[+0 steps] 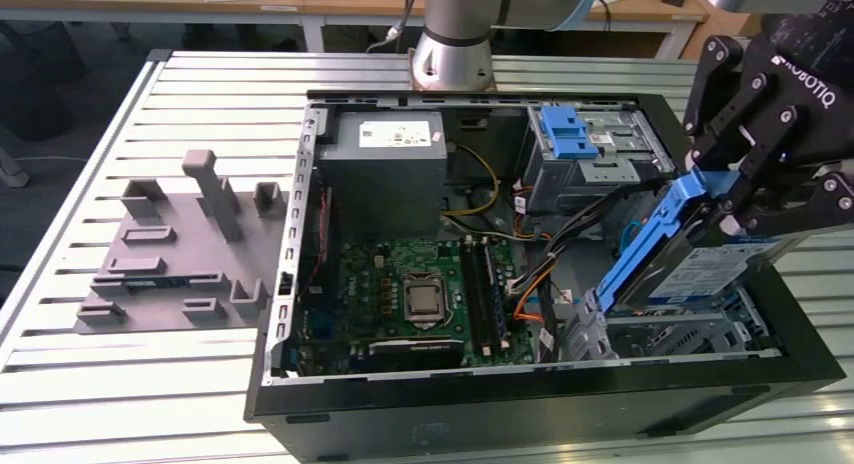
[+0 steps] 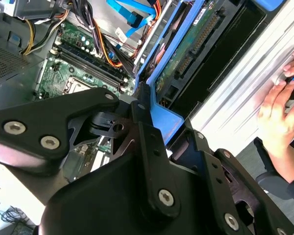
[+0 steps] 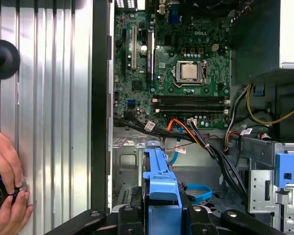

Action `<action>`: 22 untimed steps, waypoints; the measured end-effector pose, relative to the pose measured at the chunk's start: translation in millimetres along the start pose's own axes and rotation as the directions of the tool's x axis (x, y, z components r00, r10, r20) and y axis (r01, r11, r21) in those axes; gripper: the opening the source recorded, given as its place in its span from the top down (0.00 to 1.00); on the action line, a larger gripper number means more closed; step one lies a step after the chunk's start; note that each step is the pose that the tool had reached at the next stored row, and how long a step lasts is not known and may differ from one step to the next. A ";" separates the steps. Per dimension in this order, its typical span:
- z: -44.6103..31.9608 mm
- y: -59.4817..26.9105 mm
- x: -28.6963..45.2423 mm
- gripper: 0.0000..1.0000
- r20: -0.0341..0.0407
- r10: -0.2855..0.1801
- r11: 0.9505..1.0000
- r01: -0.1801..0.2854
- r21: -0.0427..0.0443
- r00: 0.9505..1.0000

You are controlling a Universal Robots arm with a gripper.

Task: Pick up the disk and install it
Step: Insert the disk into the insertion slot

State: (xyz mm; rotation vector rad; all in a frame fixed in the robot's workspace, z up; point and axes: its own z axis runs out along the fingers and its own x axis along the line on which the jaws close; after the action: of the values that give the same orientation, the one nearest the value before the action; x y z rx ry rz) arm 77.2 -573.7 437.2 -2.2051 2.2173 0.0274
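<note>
Plainly, the disk (image 1: 701, 269) is off the table and in the air, at the corner of the open computer case (image 1: 534, 389) nearest the exterior view's right; it hangs steeply tilted, its labelled face turned sideways and its lower edge dipping toward the metal drive bay (image 1: 667, 334) beneath it, which reads as an angle chosen to slide it into that bay rather than drop it flat. Its blue frame (image 3: 159, 178) runs along the edges, and this is where it is gripped; in the second wrist view the green circuit side (image 2: 186, 54) faces away from the label.

The gripper (image 1: 727, 199) is pinched onto the frame, one black finger on either side of the blue plastic in both wrist views, so the load sits on the carrier and not on the bare metal or the board; I judge the hold firm, since the disk keeps its tilt with nothing under it.

Round the bay lie orange and black cables (image 3: 196, 132), close enough to matter to a descending edge; beyond them sits the motherboard (image 1: 414, 294), then the grey power supply (image 1: 387, 154) and a second drive cage (image 1: 594, 149) with a blue latch on top.

The case stands on a slatted table (image 1: 134, 384), with a grey moulded fixture (image 1: 174, 244) well apart at the exterior view's left; just outside the case wall, a person's hand (image 3: 4, 164) rests on a small dark object that I cannot identify.
</note>
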 end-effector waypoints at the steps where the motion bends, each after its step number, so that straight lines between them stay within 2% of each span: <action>1: 0.4 0.0 0.0 0.64 0.000 0.000 1.000 0.000 0.000 1.000; 22: 15.0 -0.1 1.9 0.64 0.000 0.000 1.000 0.000 0.001 1.000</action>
State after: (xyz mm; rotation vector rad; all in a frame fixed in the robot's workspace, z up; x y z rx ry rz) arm 77.3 -575.2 422.1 -2.2045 2.2166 0.0258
